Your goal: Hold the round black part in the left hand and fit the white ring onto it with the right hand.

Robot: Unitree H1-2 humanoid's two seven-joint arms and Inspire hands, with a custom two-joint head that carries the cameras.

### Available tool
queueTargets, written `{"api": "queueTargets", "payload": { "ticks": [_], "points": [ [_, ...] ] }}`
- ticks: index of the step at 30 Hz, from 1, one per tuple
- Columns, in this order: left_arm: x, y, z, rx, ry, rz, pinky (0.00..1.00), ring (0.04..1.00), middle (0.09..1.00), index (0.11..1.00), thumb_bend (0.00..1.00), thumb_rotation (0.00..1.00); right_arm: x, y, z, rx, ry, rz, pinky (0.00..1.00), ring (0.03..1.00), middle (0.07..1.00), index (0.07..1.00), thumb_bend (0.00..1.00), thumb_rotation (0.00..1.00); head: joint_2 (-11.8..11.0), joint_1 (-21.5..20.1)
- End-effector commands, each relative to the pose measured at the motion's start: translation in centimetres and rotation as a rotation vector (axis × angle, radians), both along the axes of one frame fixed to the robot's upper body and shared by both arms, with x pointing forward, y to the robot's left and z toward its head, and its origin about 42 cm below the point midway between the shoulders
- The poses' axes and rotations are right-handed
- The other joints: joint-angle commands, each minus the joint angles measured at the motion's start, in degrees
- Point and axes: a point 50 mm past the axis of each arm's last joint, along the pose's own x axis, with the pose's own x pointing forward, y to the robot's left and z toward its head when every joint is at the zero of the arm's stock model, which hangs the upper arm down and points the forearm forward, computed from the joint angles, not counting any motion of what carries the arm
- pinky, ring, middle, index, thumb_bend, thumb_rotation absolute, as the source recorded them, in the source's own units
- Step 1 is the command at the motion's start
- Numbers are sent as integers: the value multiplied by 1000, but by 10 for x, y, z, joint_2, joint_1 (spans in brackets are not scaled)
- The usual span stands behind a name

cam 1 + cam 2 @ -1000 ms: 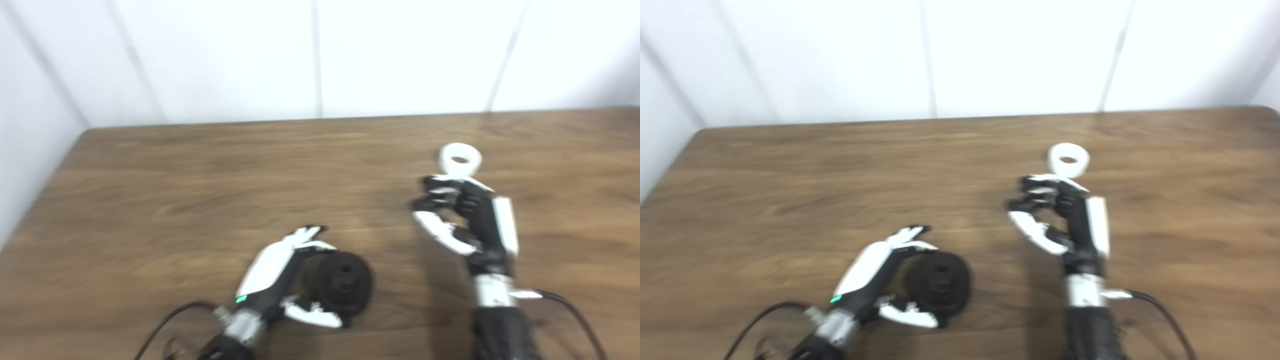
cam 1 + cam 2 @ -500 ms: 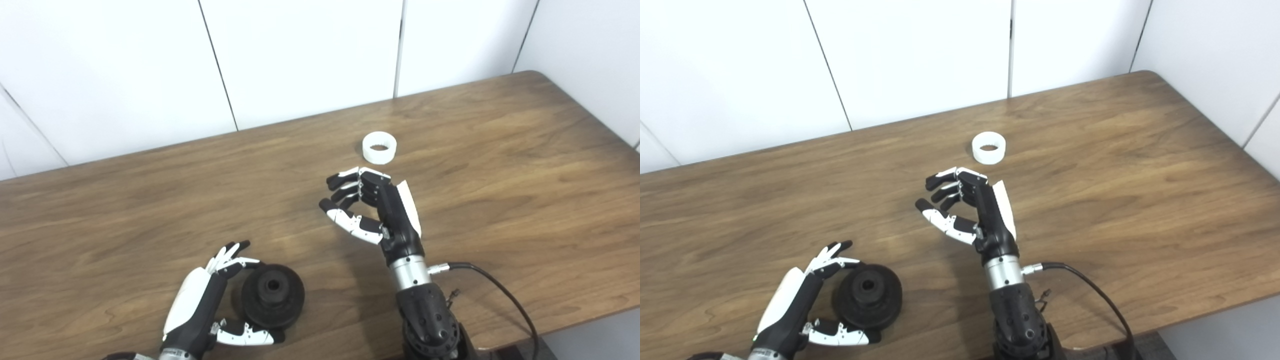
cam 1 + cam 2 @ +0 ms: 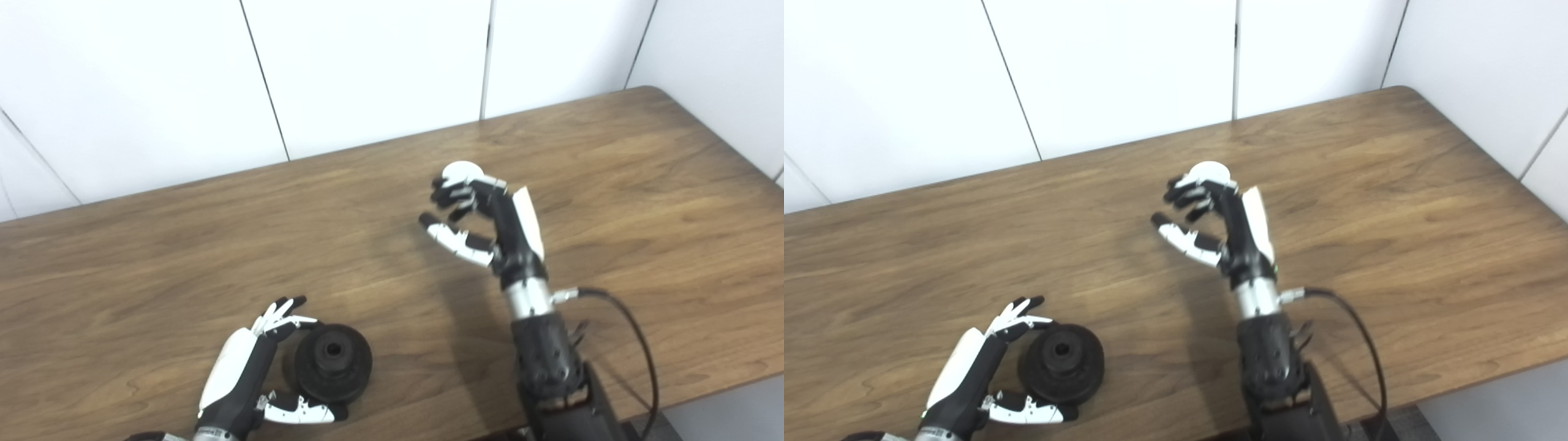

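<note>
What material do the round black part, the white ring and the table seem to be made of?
Round black part: matte, dull black, possibly rubber or plastic; it shows no shine.
White ring: smooth, opaque white, likely plastic; mostly hidden behind the right hand.
Table: brown with wood grain, either wood or a laminate.

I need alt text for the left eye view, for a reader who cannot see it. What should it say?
The robot's right hand reaches over the white ring on a wooden table, its fingers curled and partly hiding the ring. Nearer the camera, the left hand cups the round black part, which it holds just above the table.
</note>
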Motion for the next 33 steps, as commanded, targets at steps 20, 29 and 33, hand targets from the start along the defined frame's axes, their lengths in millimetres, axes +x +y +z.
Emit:
{"api": "queueTargets", "payload": {
  "ticks": [20, 29, 33],
  "points": [
    [2, -3, 8, -7, -57, -16, 1000, 1000, 946, 568, 917, 167, 96, -73, 89, -491, 37, -158, 631, 839, 907, 761, 638, 438, -1, 6],
    [3, -6, 8, -13, -55, -10, 1000, 1000, 946, 569, 917, 153, 137, -95, 103, -626, 147, -119, 717, 912, 943, 827, 669, 539, -2, 12],
    [2, -6, 9, -12, -57, -8, 1000, 1000, 946, 570, 914, 151, 150, -103, 97, -700, 221, -87, 801, 949, 971, 865, 783, 708, -1, 14]
  ]
}}
